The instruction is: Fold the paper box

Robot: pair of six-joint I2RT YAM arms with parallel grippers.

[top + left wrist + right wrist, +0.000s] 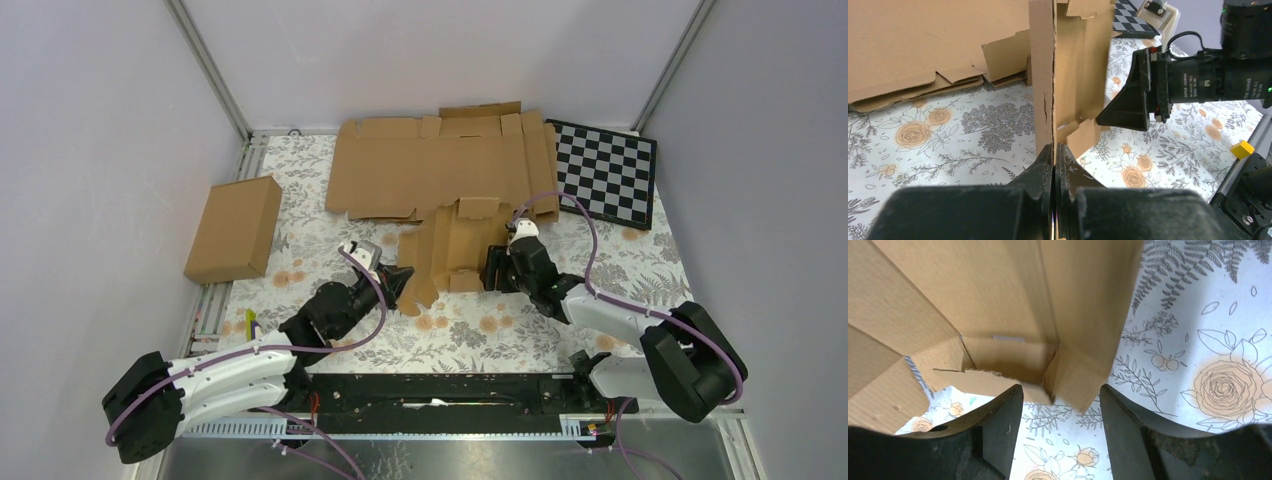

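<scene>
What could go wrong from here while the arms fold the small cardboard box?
1. The left gripper pinches only the thin lower edge of an upright panel of the paper box. That panel could slip free or tear along its crease.
2. The right gripper has open jaws straddling a loose corner flap. Closing there might crush the flap rather than fold it.

Floral table, carton L, cardboard sheets rear, checkerboard R
</scene>
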